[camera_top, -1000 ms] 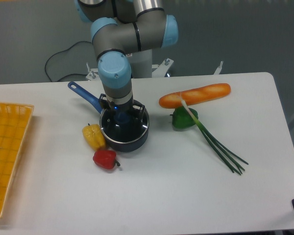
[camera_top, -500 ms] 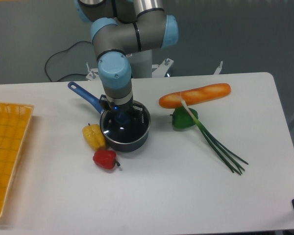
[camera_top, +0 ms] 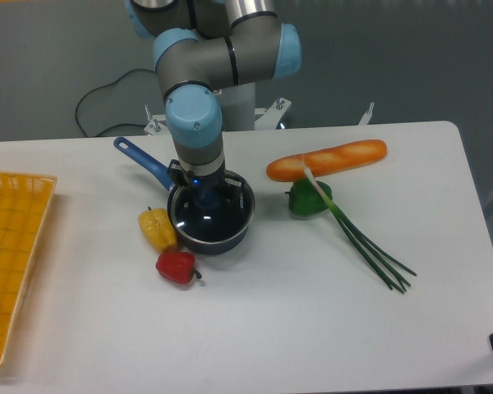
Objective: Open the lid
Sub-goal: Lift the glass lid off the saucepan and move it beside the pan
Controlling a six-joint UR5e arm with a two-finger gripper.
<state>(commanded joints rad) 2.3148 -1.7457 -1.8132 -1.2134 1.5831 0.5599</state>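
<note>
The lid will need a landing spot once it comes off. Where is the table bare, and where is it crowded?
Bare: the wide front strip of the table, below the red pepper and the green onion, and the right end past the baguette. Crowded: around the saucepan, where the yellow pepper sits. The yellow basket fills the left edge.

Shifting slightly toward the table's right edge: the gripper (camera_top: 205, 197), down over the saucepan (camera_top: 210, 220). Moving along with it, the glass lid (camera_top: 212, 215), its metal rim now edging past the pan's right side. Grip on the blue knob not clear from this view.
</note>
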